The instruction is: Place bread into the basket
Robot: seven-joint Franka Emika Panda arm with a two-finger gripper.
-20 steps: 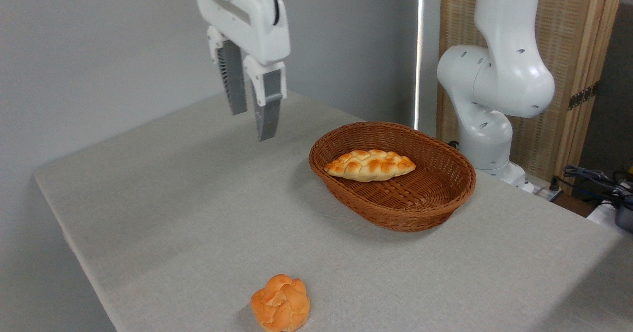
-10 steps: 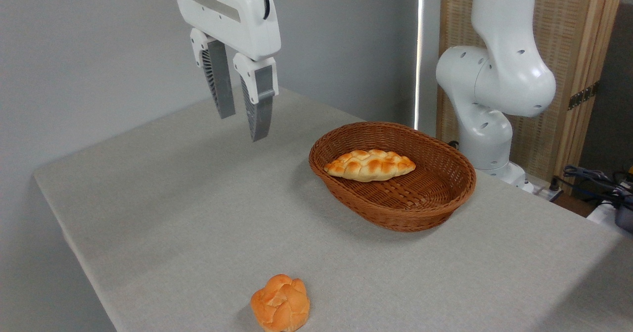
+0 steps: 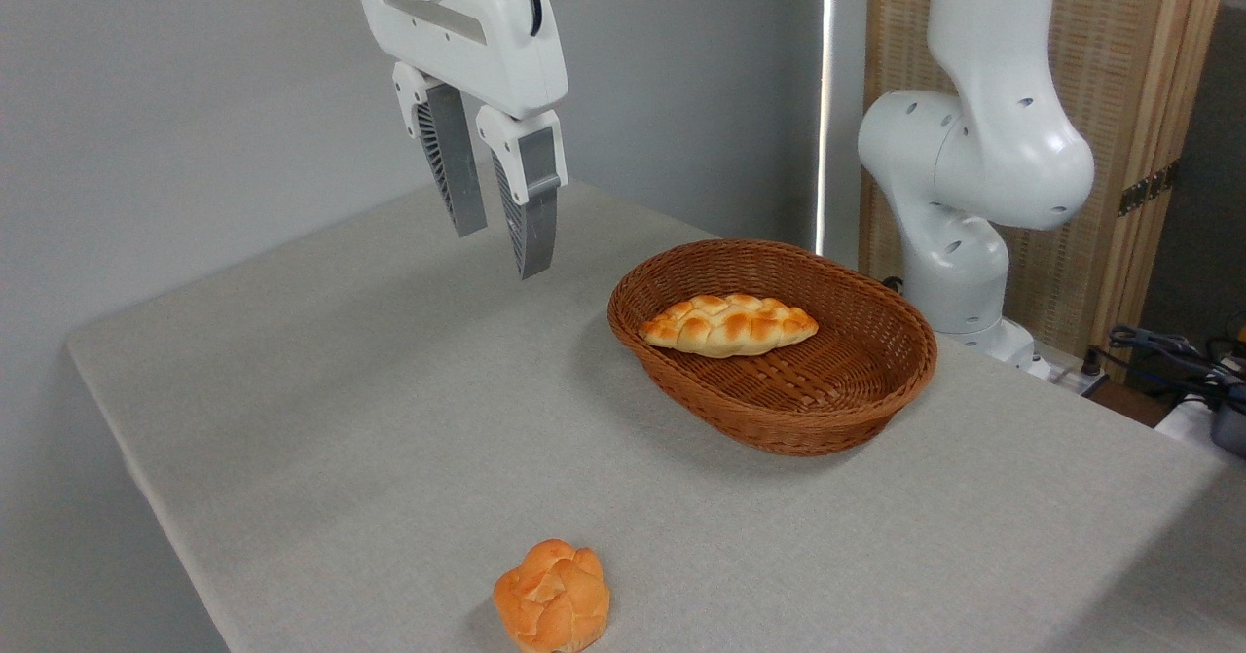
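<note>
Bread: braided, pointed-ended loaf, golden with browned bumps; it lies inside the basket, toward the far-left part of the bowl, leaning on the inner wall and wholly below the rim.
Basket: oval brown wicker, upright on the surface, right of centre; no tilt seen.
Hand: empty, fingers apart with a wide gap between them, pointing down; it hangs high above the surface, to the left of the basket and well apart from it.
Surface: grey cloth-covered top; bare between the hand and the basket.
Round bun: knotted orange bun at the near edge of the surface, well apart from the basket; judged not the item of the task.
Arm base: white column behind the basket at right, close to its far rim but not touching as far as can be told.
Task status: judged complete, since the loaf rests in the bowl and nothing is held.
Risk 1: a low sweep of the hand rightward could catch the basket rim and shift or tip it, spilling the loaf.
Risk 2: the bun could be mistaken for a second target, prompting a needless pick near the surface edge, where a nudge would send it off.
Risk 3: the loaf rests against the sloping wall; a knock to the basket could roll it.
</note>
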